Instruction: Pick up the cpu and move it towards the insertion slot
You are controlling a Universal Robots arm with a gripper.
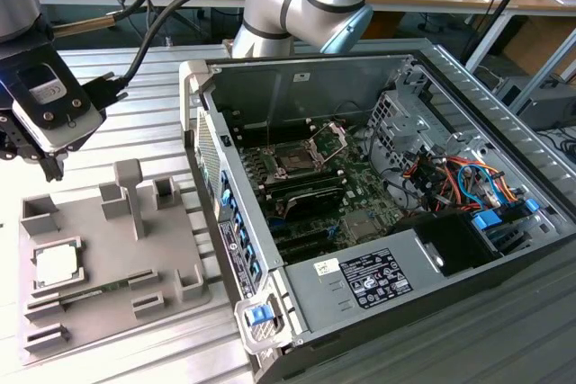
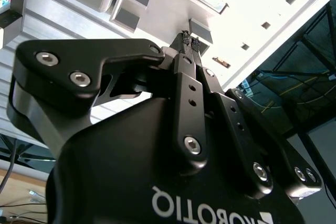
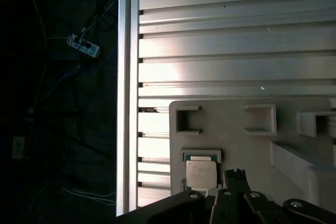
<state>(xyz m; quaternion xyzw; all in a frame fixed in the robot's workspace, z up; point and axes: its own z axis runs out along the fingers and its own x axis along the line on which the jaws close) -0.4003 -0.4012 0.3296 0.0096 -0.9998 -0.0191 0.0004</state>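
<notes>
The cpu point(image 1: 56, 264) is a pale square chip lying flat in a nest at the exterior view's left end of the grey tray point(image 1: 171, 245). My gripper point(image 1: 52, 168) hangs above the tray's far left corner, clear of the chip. In the first wrist view the cpu point(image 3: 201, 174) sits just beside my gripper point(image 3: 236, 173). The two black fingertips point(image 2: 185, 38) stand pressed together with nothing between them. The insertion slot point(image 1: 297, 160), a dark square with a silver frame raised behind it, lies on the green board inside the open computer case point(image 1: 360, 69).
A thin green memory stick point(image 1: 85, 294) lies on the tray near the chip. Upright grey posts point(image 1: 129, 195) stand on the tray. The case's left wall point(image 1: 211, 186) rises between tray and socket. The ribbed metal table point(image 3: 236, 40) ends at an edge point(image 3: 124, 103).
</notes>
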